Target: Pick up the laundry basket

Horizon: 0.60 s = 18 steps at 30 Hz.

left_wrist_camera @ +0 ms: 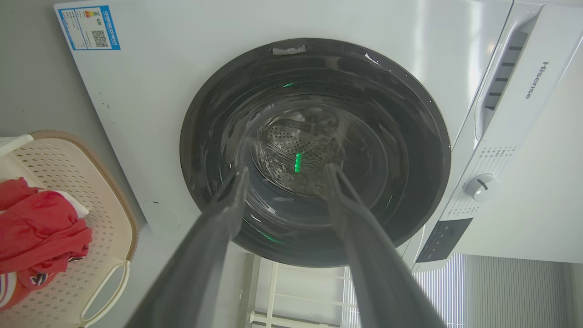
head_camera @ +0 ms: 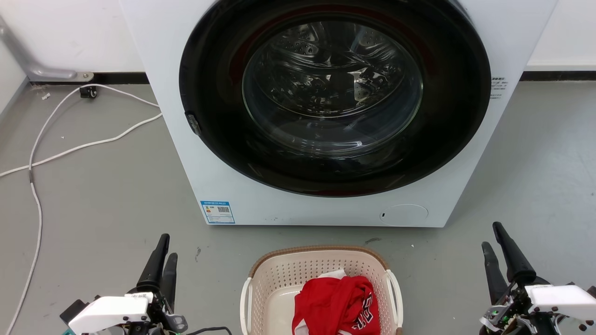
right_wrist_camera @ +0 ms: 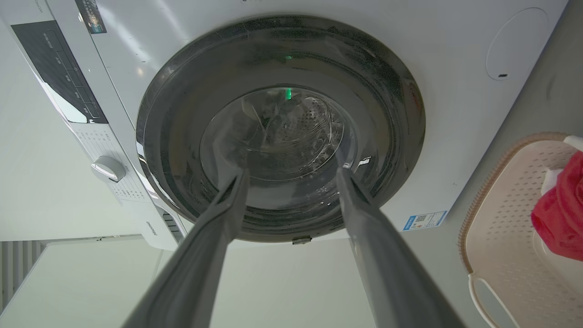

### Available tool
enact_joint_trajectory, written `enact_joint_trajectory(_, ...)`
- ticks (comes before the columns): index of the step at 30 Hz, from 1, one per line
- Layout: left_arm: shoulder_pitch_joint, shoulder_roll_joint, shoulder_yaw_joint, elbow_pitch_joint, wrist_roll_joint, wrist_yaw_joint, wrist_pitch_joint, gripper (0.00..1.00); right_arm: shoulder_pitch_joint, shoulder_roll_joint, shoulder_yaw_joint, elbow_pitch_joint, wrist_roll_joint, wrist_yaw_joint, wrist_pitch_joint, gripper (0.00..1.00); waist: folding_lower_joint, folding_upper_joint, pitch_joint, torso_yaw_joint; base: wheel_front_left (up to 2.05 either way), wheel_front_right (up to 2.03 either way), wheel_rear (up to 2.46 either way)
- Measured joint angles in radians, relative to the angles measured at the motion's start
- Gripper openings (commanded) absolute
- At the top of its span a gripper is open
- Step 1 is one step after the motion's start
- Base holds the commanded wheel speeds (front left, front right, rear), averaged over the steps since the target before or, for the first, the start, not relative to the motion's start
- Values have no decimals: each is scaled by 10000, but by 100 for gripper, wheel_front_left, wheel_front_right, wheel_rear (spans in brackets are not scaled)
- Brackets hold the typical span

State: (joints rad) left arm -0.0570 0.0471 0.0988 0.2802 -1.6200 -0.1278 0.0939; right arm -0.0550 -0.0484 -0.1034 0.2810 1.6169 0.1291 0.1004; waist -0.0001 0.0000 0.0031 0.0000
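Pre-grasp step, nothing being lifted yet. Left gripper (head_camera: 167, 247) is sitting at 7 o'clock in head view, fingers spread wide, holding nothing, well apart from the basket (head_camera: 321, 250). Basket is resting on the floor (head_camera: 102, 209) at 6 o'clock, just in front of the washer (head_camera: 186, 153), carrying a red cloth (head_camera: 335, 302). Right gripper (head_camera: 491, 236) at 5 o'clock is gaping wide too, empty, also well apart. Next move, my call: both arms coming inward and down, left one going for the left handle (head_camera: 243, 302), right one for the right handle (head_camera: 398, 298), closing together so the lift stays level. Floor is looking grey and smooth; white cable (head_camera: 70, 150) is trailing at 9 o'clock, pale wall (head_camera: 70, 32) running behind at 11.
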Motion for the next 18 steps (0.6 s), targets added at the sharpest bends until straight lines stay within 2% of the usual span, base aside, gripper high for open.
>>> enact_joint_trajectory(11,128,0,-161,-453,376,-2,-523,100,151,8,105,-305,-337,0,-523,100,1,0,0,8,0,0,0)
enact_joint_trajectory(15,201,2,-8,-447,872,0,-688,100,156,8,50,-357,-759,0,-700,100,0,0,-1,8,0,0,0)
enact_joint_trajectory(18,228,2,165,-460,1166,46,-815,100,156,8,35,-443,-1509,0,-836,100,0,0,-3,8,0,0,0)
